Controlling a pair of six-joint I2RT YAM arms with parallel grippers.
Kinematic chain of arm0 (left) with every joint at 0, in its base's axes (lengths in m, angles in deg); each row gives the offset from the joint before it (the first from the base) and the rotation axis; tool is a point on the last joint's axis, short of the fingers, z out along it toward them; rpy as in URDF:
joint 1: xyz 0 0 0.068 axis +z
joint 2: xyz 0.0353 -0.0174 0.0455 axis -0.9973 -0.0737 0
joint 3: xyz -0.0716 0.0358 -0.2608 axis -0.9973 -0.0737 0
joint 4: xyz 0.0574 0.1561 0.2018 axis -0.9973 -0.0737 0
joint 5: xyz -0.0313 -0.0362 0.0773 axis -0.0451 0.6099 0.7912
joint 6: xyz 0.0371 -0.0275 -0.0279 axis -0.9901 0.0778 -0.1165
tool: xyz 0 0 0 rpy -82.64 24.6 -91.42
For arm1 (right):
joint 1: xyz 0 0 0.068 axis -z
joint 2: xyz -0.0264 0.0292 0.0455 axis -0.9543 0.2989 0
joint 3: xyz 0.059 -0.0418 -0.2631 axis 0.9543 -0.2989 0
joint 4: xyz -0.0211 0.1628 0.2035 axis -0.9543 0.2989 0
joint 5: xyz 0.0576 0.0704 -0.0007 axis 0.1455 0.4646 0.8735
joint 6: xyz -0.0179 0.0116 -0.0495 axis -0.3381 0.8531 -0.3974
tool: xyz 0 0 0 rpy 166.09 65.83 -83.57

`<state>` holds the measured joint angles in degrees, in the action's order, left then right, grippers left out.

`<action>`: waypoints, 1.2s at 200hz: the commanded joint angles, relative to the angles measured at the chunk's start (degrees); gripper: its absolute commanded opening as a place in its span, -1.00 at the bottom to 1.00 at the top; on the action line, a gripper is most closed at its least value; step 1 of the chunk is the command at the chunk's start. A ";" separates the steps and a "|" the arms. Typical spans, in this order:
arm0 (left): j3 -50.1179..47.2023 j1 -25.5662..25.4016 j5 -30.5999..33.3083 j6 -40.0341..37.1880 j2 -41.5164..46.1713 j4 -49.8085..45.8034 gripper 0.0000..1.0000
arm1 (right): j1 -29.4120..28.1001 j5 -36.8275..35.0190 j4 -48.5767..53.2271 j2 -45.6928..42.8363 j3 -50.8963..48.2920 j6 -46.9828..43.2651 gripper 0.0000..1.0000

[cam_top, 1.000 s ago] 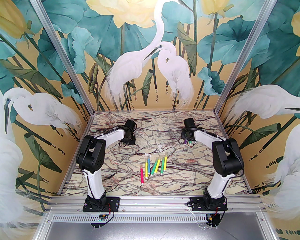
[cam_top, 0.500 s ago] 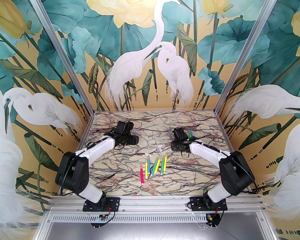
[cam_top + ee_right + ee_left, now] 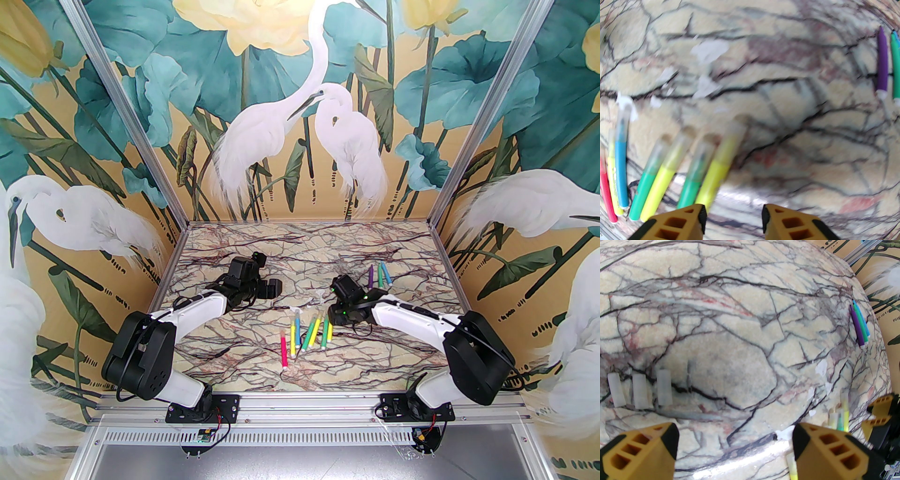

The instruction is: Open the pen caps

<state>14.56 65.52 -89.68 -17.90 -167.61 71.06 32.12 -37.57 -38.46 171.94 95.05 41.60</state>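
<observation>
**Three caps off, more pens waiting**

My left hand (image 3: 734, 441) is spread wide above the marble-look worktop (image 3: 731, 310). There is nothing between its yellow fingers (image 3: 639, 451). Just past it I see three small whitish see-through plastic caps (image 3: 640, 391). They lie flat on the worktop, side by side, with little gaps between them. Far off to the right lie three bare pens (image 3: 856, 328), purple, green and blue, close together with no caps on.

My right hand (image 3: 733, 215) is partly spread and pinches nothing. It hangs low over the near ends of a row of bright pens (image 3: 654, 187). Each of these has a clear cap on its far tip (image 3: 623, 117). The last yellow pen (image 3: 714, 178) is just beside one finger. This picture is blurry, so I cannot tell if they touch.

From above, the right hand (image 3: 333, 321) is at the right end of that row, and the left hand (image 3: 269, 287) is further back on the left.
</observation>
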 commanded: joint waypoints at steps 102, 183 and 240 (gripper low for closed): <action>-2.30 0.04 0.64 -1.09 4.54 3.13 0.74 | -3.46 0.03 -0.83 8.94 1.94 4.58 -0.17; -2.31 0.04 -0.33 -1.04 5.20 3.04 0.74 | -3.91 -6.50 4.44 11.11 4.31 2.50 -0.37; -2.26 0.04 -4.84 -0.14 5.73 3.61 0.74 | -3.90 -6.32 3.13 15.39 5.69 1.51 -0.59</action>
<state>12.57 65.52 -90.95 -18.36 -163.20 73.94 28.27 -42.38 -33.57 183.79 100.58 44.09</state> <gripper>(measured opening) 0.871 0.224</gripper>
